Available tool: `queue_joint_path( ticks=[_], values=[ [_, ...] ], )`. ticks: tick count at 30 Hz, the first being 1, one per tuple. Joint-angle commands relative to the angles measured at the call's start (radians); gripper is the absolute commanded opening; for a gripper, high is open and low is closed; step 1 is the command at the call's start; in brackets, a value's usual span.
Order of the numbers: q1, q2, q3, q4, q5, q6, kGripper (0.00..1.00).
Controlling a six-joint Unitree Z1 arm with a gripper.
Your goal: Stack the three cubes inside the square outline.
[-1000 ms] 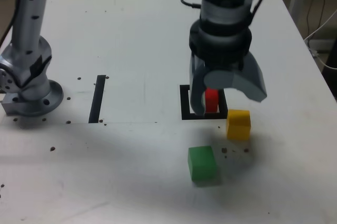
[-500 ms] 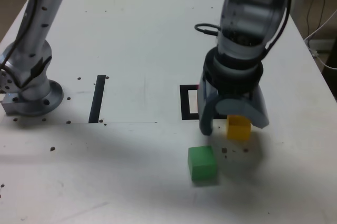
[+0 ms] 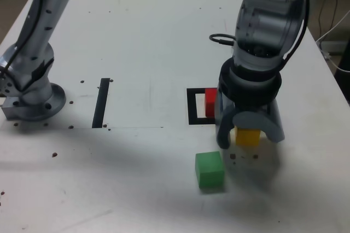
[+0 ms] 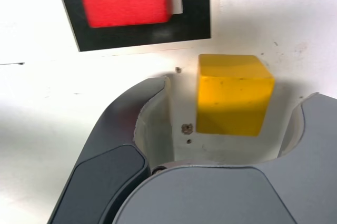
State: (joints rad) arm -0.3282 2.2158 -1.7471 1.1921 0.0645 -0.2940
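Inside the square outline (image 3: 192,107) sits the red cube (image 3: 210,102); the fingers (image 4: 158,124) stand apart.

The white table (image 3: 147,189) bore a red cube (image 3: 210,103), a yellow cube (image 4: 234,95), a green cube (image 3: 210,169), a black square outline (image 3: 192,107) and a black strip (image 3: 101,103).

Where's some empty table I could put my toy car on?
There's bare table between the black strip and the square outline, and more left of the green cube in the exterior view. It's crowded where the gripper straddles the yellow cube.
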Motion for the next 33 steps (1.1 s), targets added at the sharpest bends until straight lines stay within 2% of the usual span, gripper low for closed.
queue_joint_path(
  ticks=[1,9,23,33],
  values=[
    [-0.002,0.009,0.001,-0.021,0.009,0.002,0.79],
    [0.004,0.034,0.002,-0.045,0.022,0.011,0.79],
    [0.008,0.027,0.006,-0.033,0.036,0.009,0.52],
    [0.008,0.026,0.003,-0.053,0.057,0.006,0.5]
  ],
)
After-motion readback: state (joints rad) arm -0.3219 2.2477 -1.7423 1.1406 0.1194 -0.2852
